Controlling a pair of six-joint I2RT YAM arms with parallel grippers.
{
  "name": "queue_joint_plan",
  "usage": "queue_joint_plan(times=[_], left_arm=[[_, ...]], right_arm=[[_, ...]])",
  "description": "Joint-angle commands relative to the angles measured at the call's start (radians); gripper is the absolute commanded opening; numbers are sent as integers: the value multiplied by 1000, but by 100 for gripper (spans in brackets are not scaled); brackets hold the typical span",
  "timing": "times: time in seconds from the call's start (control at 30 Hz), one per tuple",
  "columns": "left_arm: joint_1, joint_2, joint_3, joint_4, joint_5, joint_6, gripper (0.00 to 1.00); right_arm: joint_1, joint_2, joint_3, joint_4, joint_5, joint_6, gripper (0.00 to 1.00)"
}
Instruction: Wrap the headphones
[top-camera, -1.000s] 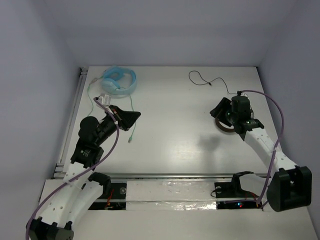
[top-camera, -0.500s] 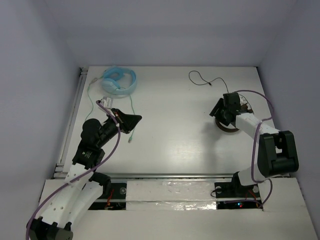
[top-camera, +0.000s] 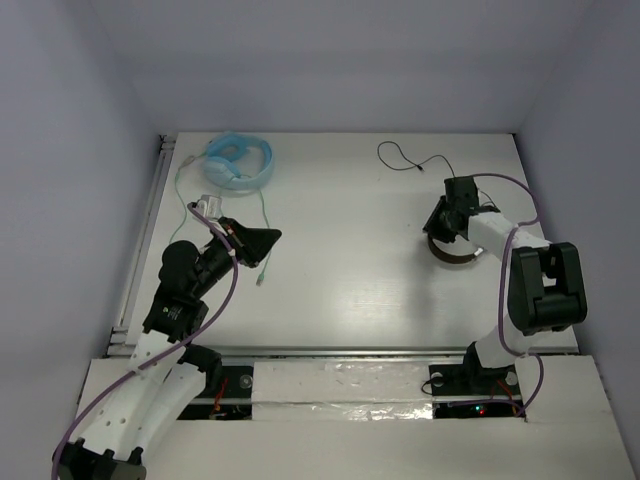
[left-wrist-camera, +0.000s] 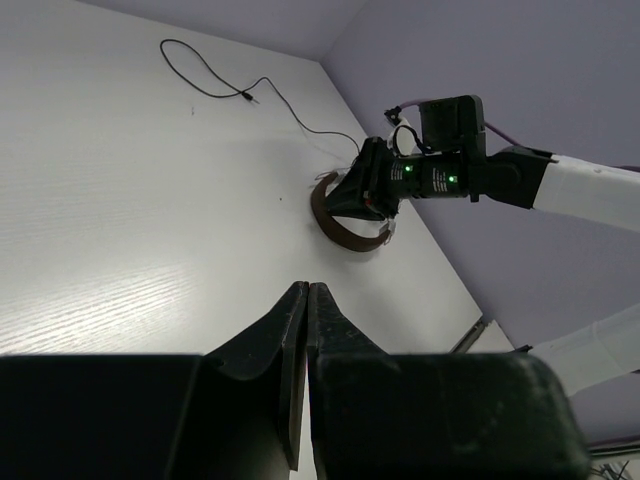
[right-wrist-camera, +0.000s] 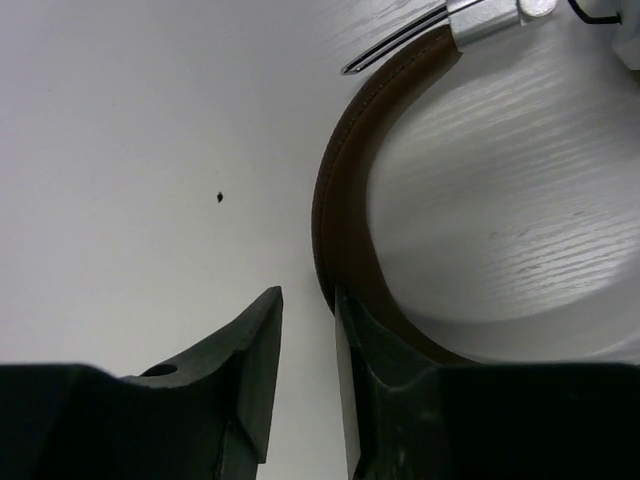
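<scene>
The headphones (top-camera: 455, 257) lie on the right side of the white table, their brown headband (right-wrist-camera: 338, 190) curving up to a silver slider (right-wrist-camera: 490, 20). Their thin black cable (top-camera: 405, 160) trails toward the back of the table. My right gripper (right-wrist-camera: 308, 292) hovers low at the headband's left side. Its jaws stand a little apart with only bare table between them, and the band lies just outside the right-hand finger (right-wrist-camera: 352, 330). In the left wrist view the right gripper (left-wrist-camera: 362, 192) sits over the headphones (left-wrist-camera: 345, 228). My left gripper (top-camera: 274, 234) is shut and empty, left of centre.
A light blue headset (top-camera: 240, 162) with a pale green cable (top-camera: 262, 215) lies at the back left, just beyond the left gripper. A metal rail (top-camera: 140, 240) runs along the table's left edge. Walls close in the back and both sides.
The right arm has folded in and brought its gripper down to the headband's left side, and its jaws have narrowed. The left arm has barely moved.
</scene>
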Motion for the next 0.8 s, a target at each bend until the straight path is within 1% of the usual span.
queue_joint_plan(times=[0.0,0.03,0.07,0.1,0.13,0.23,0.37,0.47,0.57,0.6,0.63,0.67,0.7,0.73,0.77], left_arm=[[-7,-13,-7,61,-4,-9,2],[-7,-16,-9,58,-7,-9,2],[-7,-16,-9,56,-8,-9,2],[-7,-19,-9,56,-11,-8,2],[-7,-21,-7,51,-11,-8,2],[-7,-25,-7,51,-11,-6,2],[-16,-35,-12,56,-21,-8,2],[-25,-42,-10,51,-33,-8,2],[-36,-51,-12,47,-45,-8,2],[-36,-55,-12,45,-47,-8,2],[-36,-61,-10,35,-56,-6,2],[-45,-64,-6,29,-60,-5,2],[-45,-65,-4,25,-65,-1,3],[-45,-65,-6,24,-71,-1,4],[-45,-62,-7,22,-76,-1,7]], right_arm=[[4,3,40,-15,-142,-10,35],[4,0,37,-18,-134,-12,45],[4,-6,29,-21,-110,-16,51],[4,-11,26,-27,-93,-21,55],[4,-14,22,-44,-75,-27,56],[4,-35,0,-61,14,-29,55],[4,-35,-20,-90,122,-23,49],[4,-31,-29,-100,151,-18,49],[4,-3,-28,-100,116,-32,47],[4,7,-25,-101,108,-32,41],[4,12,-22,-95,95,-35,11],[4,5,-20,-92,52,-32,3],[4,-9,-23,-81,24,-27,0],[15,-26,-28,-61,-8,-18,0],[24,-43,-26,-57,-80,-6,0]])
